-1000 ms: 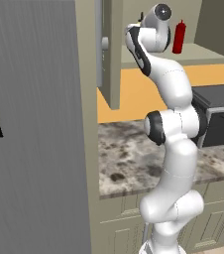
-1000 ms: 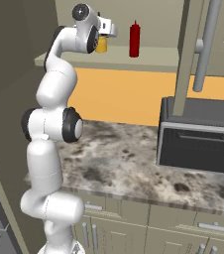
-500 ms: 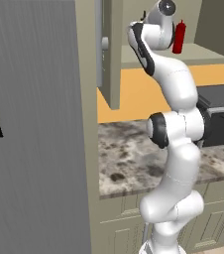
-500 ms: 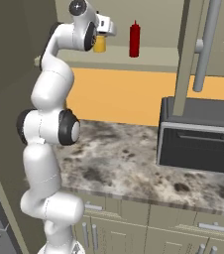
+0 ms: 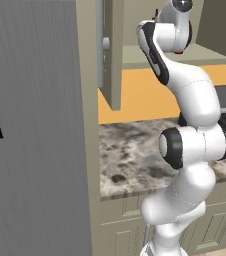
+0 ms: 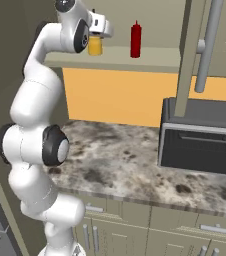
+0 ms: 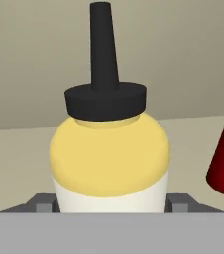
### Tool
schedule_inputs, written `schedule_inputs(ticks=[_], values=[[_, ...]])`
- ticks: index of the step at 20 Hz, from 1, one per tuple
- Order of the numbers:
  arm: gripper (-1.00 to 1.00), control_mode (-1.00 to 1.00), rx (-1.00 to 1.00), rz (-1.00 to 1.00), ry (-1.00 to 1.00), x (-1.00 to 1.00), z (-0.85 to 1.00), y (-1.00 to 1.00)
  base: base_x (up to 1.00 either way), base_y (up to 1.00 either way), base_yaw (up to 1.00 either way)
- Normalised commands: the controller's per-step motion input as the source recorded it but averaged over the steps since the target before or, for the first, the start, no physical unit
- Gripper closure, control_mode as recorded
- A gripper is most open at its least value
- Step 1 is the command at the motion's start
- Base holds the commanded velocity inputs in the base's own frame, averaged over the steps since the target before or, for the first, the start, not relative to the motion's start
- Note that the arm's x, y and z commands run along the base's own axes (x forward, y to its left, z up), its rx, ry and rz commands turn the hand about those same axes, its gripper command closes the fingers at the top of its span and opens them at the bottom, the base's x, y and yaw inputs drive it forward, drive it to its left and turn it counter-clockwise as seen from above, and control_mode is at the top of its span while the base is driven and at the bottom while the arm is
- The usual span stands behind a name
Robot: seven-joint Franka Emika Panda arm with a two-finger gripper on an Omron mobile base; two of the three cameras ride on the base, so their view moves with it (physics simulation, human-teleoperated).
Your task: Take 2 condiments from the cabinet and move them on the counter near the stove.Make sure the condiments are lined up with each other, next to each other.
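The end effector [image 6: 101, 36] is up at the cabinet shelf [image 6: 150, 58], its two dark fingers [image 7: 43, 204] flanking the yellow bottle [image 7: 109, 149], one on each side of its pale lower band, holding it. The red bottle [image 6: 136, 40] stands upright on the same shelf, near on the side away from the arm. Well below lies the mottled worktop [image 6: 130, 160], carrying a black microwave [image 6: 202, 142].

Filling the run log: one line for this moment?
stage: carrying yellow bottle out of cabinet | gripper: around yellow bottle, holding it | red bottle: on cabinet shelf
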Motion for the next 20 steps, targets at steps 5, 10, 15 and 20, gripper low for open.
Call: schedule_inputs(ticks=[5, 10, 15, 20], values=[[1.0, -1.0, 0.0, -0.11, -0.08, -1.0, 0.0, -0.13, 0.0, 0.0, 0.0], [1.0, -1.0, 0.0, -0.09, -0.09, -1.0, 0.0, -0.04, 0.0, 0.0, 0.0], [1.0, -1.0, 0.0, -0.02, -0.01, -1.0, 0.0, 0.0, 0.0, 0.0, 0.0], [1.0, -1.0, 0.0, 0.07, 0.0, -1.0, -0.06, 0.0, 0.0, 0.0, 0.0]])
